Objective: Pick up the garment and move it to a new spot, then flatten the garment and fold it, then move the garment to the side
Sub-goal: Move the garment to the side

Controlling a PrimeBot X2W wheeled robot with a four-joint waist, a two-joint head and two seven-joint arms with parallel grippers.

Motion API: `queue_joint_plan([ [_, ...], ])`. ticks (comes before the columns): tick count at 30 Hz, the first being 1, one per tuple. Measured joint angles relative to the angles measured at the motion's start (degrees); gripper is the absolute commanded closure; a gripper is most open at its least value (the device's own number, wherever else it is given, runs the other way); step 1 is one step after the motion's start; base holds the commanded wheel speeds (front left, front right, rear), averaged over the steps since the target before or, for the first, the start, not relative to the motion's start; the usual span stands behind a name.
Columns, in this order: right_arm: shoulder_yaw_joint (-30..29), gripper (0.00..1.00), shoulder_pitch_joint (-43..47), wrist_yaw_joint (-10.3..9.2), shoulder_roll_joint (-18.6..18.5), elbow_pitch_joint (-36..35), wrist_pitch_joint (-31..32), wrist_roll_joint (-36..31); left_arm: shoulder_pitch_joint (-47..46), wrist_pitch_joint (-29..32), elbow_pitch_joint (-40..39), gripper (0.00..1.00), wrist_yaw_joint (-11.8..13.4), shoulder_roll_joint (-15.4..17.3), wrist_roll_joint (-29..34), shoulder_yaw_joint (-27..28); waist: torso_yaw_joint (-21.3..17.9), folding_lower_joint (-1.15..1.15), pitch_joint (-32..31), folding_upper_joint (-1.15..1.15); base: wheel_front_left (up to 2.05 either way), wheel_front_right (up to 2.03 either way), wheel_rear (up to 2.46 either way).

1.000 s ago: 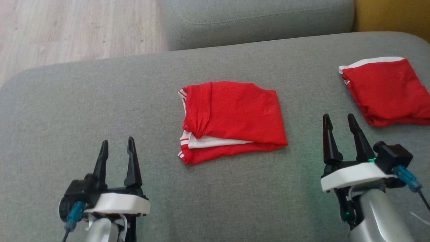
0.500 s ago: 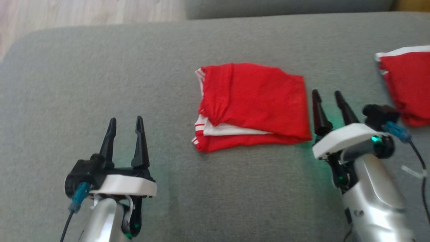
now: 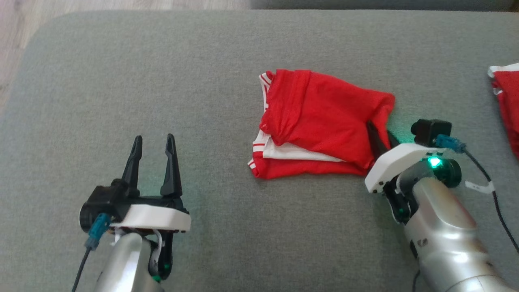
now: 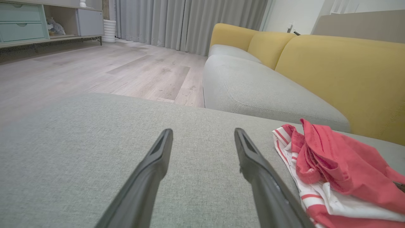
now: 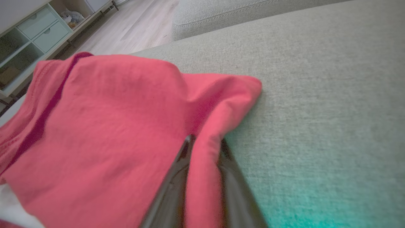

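Folded red garment [image 3: 320, 125] on grey cushion [image 3: 162, 73], right gripper [image 5: 206, 141] pinching garment's right edge between narrowed fingers, left gripper [image 3: 153, 142] well left of garment, fingers wide apart, empty.

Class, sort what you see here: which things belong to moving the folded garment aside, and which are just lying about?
In the job: folded red garment, its edge pinched between the fingers of the right gripper; left gripper, open and idle; grey sofa seat under it.
Just lying about: second red garment at the right; yellow backrest; wooden floor; cabinet.
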Motion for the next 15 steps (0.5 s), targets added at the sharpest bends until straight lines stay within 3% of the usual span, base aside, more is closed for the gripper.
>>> queue_joint_plan([
  [8, 0.3, 1.0, -0.4, 0.0, 0.5, 3.9, -4.3, -7.7, 0.0, 0.0, 0.3, 0.0, 0.0, 0.0, 0.0, -1.3, -2.3, 0.0, -2.8, 0.0, 0.0, 0.0, 0.0],
  [15, 2.2, 1.0, -0.4, 0.0, -0.4, 2.5, -4.4, -16.8, 0.2, 0.0, 0.2, 0.0, 0.4, 0.0, -0.6, -4.1, -6.2, -0.01, -5.5, 0.0, 0.0, 0.0, 0.0],
])
